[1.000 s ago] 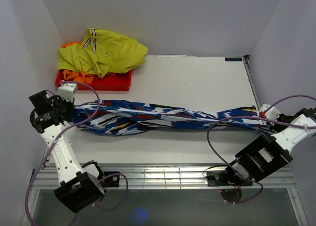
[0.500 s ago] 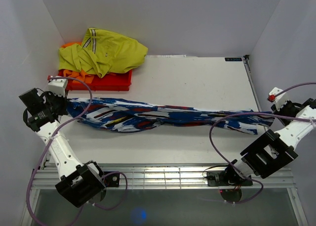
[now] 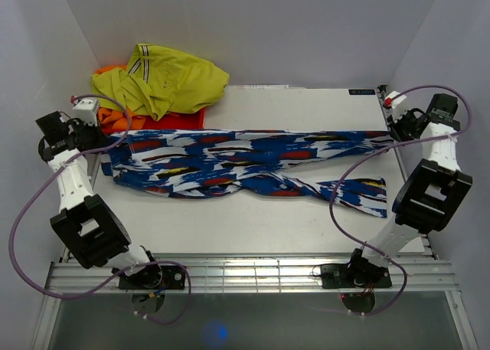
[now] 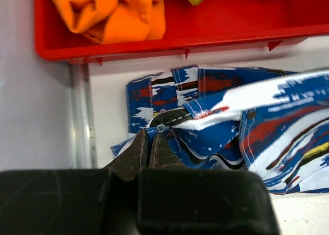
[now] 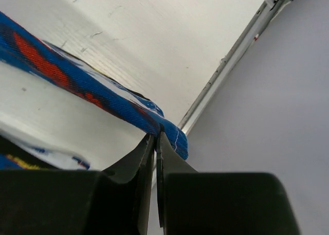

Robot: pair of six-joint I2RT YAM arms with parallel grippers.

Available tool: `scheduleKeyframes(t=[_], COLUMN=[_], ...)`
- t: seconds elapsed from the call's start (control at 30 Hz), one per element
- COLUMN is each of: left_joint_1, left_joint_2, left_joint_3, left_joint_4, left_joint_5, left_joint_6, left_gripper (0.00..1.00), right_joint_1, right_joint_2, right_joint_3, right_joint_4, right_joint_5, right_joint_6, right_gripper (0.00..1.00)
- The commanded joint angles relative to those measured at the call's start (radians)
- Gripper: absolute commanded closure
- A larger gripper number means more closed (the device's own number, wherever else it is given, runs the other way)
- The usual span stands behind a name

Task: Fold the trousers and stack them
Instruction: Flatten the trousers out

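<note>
Now that both arms sit back level w/ the tray (image 3: 180,122), trousers (image 3: 245,160) stretch taut. L gripper (image 4: 150,135) & R gripper (image 5: 156,134) each pinch an end, so laying the trousers down comes next.

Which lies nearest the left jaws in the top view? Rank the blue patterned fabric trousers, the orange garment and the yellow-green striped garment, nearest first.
1. Blue patterned fabric trousers: clamped in the left jaws, stretching away to the right.
2. Orange garment: just behind, in the red plastic tray.
3. Yellow-green striped garment: farther back, heaped over the tray.
</note>
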Motion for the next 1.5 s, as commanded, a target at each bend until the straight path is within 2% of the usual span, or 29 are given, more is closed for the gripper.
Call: scheduleKeyframes(t=[0.0, 0.17, 0.2, 0.27, 0.3, 0.33, 0.4, 0.43, 0.5, 0.57, 0.63, 0.77, 0.83, 1.0, 1.17, 1.2, 1.23, 1.4, 1.43, 1.47], left_joint_1=[-0.059, -0.138, -0.139, -0.139, -0.139, -0.132, -0.104, -0.068, -0.031, 0.028, 0.058, 0.065, 0.063, 0.086, 0.190, 0.210, 0.258, 0.348, 0.361, 0.367], left_joint_2=[0.049, 0.161, 0.175, 0.212, 0.215, 0.214, 0.179, 0.166, 0.136, 0.099, 0.013, -0.113, -0.138, -0.112, -0.072, -0.052, -0.043, 0.071, 0.086, 0.103], left_joint_3=[0.027, 0.037, 0.062, 0.124, 0.125, 0.154, 0.165, 0.177, 0.191, 0.159, 0.057, -0.132, -0.194, -0.332, -0.328, -0.320, -0.308, -0.269, -0.268, -0.269], left_joint_4=[0.059, 0.073, 0.074, 0.032, 0.013, -0.002, -0.053, -0.084, -0.229, -0.352, -0.398, -0.443, -0.405, -0.302, -0.269, -0.268, -0.265, -0.263, -0.260, -0.251], left_joint_5=[-0.067, -0.150, -0.159, -0.178, -0.184, -0.187, -0.159, -0.135, -0.062, -0.012, 0.006, -0.001, 0.000, 0.012, 0.166, 0.233, 0.267, 0.420, 0.454, 0.468], left_joint_6=[0.007, -0.034, -0.072, -0.102, -0.102, -0.105, -0.097, -0.067, 0.005, 0.169, 0.331, 0.472, 0.463, 0.382, 0.299, 0.294, 0.286, 0.328, 0.341, 0.358], left_gripper=[1.00, 0.99, 0.91, 0.52, 0.52, 0.41, 0.33, 0.30, 0.27, 0.27, 0.26, 0.25, 0.24, 0.21, 0.20, 0.20, 0.20, 0.20, 0.14, 0.14], right_joint_1=[0.026, 0.112, 0.120, 0.121, 0.121, 0.115, 0.101, 0.086, 0.068, 0.063, 0.064, 0.071, 0.081, 0.116, 0.143, 0.147, 0.153, 0.178, 0.184, 0.187], right_joint_2=[0.122, 0.224, 0.244, 0.254, 0.250, 0.241, 0.184, 0.160, 0.072, -0.024, -0.090, -0.260, -0.296, -0.374, -0.426, -0.434, -0.440, -0.474, -0.470, -0.456], right_joint_3=[0.092, 0.118, 0.126, 0.191, 0.192, 0.201, 0.201, 0.198, 0.155, 0.061, -0.030, -0.285, -0.416, -0.603, -0.770, -0.791, -0.814, -0.932, -0.940, -0.943], right_joint_4=[0.068, 0.029, 0.026, -0.029, -0.052, -0.082, -0.137, -0.213, -0.295, -0.427, -0.522, -0.498, -0.461, -0.305, -0.160, -0.139, -0.099, 0.004, 0.016, 0.038], right_joint_5=[0.159, 0.284, 0.328, 0.360, 0.368, 0.371, 0.355, 0.339, 0.301, 0.275, 0.267, 0.279, 0.293, 0.310, 0.341, 0.353, 0.361, 0.403, 0.408, 0.413], right_joint_6=[0.087, 0.077, 0.117, 0.157, 0.157, 0.156, 0.128, 0.086, 0.029, -0.077, -0.152, -0.234, -0.251, -0.234, -0.251, -0.257, -0.272, -0.300, -0.297, -0.292], right_gripper=[0.92, 0.91, 0.86, 0.58, 0.58, 0.43, 0.27, 0.09, 0.07, 0.07, 0.08, 0.09, 0.09, 0.09, 0.08, 0.08, 0.08, 0.11, 0.12, 0.15])
